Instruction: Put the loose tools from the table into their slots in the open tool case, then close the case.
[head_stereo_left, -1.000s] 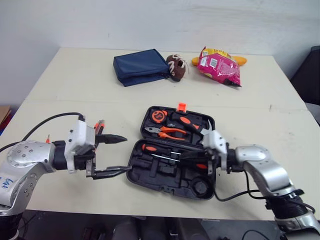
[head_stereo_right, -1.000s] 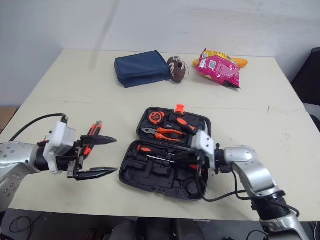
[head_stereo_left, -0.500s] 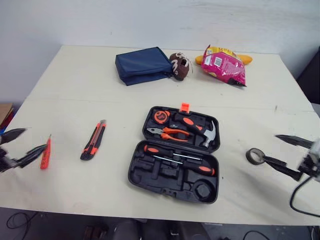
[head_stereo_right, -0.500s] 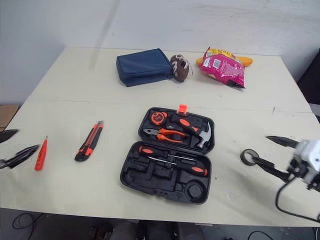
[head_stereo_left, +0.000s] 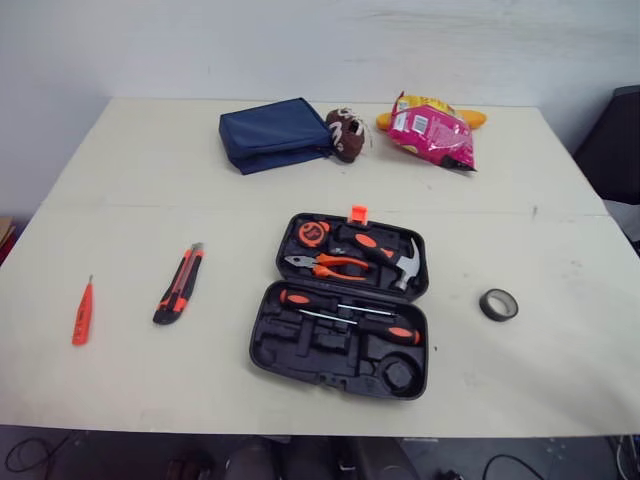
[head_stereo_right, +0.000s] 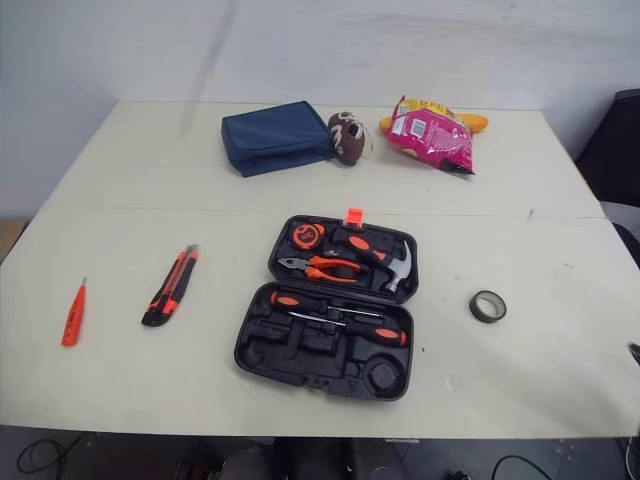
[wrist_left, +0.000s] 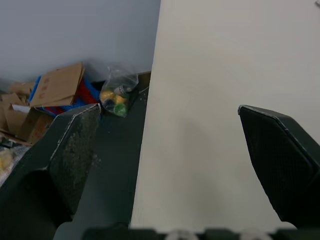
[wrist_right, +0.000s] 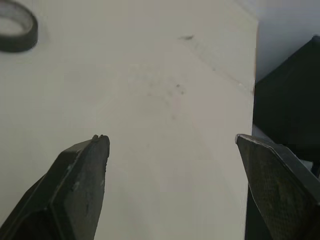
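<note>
Open tool case (head_stereo_left: 300, 346) sits mid-table, with three loose tools around it and both grippers empty.
A utility knife (head_stereo_left: 178, 297) and an orange tester screwdriver (head_stereo_left: 81, 324) lie apart from the case on its left, and a black tape roll (head_stereo_left: 498, 304) lies on its right. The left gripper (wrist_left: 168, 109) hangs over the table (head_stereo_left: 130, 180) edge with its jaws spread wide. The right gripper (wrist_right: 171, 137) is equally released above bare tabletop. A blue pouch (head_stereo_left: 272, 133), a toy football (head_stereo_left: 346, 134) and a pink snack bag (head_stereo_left: 432, 128) line the far side.

Bright, even light over the pale table (head_stereo_left: 100, 250), with only soft, short shadows under the tool case (head_stereo_left: 275, 350)
</note>
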